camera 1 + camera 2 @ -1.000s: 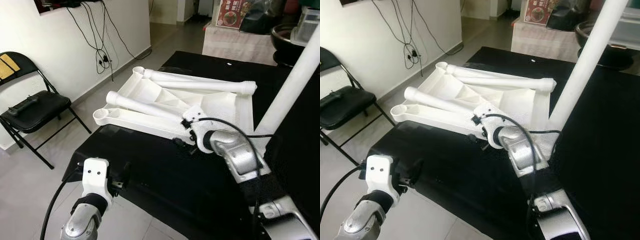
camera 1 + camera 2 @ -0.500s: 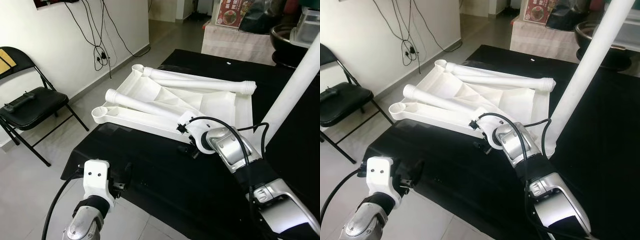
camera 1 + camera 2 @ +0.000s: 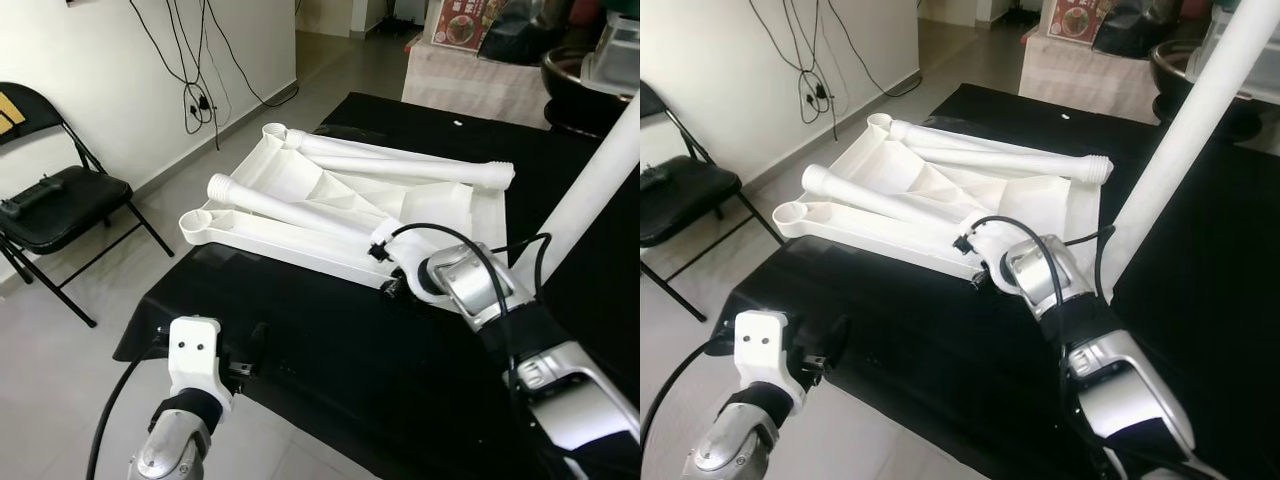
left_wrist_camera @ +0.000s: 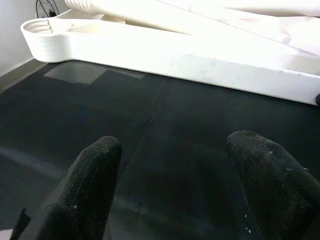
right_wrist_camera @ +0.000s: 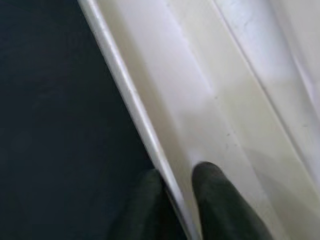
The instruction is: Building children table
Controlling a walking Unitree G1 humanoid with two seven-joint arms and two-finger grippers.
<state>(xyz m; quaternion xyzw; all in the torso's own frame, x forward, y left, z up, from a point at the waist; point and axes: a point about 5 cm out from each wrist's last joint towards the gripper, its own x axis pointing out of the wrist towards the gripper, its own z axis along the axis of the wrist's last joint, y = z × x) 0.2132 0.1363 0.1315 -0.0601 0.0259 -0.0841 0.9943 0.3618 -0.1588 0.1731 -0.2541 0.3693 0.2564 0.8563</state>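
a white plastic tabletop (image 3: pixel 330 205) lies upside down on the black-covered worktop (image 3: pixel 330 350), its far-left corner reaching past the worktop's edge. three loose white legs (image 3: pixel 400 165) rest across its ribbed underside, and another white leg (image 3: pixel 590 190) stands upright at its right side. the right tool (image 5: pixel 176 192) is at the tabletop's near edge, its two black fingers closed on the thin rim, one finger on each side. the left tool (image 4: pixel 170 170) hovers low over the worktop's near-left part, fingers (image 4: pixel 92 175) spread apart and holding nothing. a black folding chair (image 3: pixel 55 195) stands on the floor to the left.
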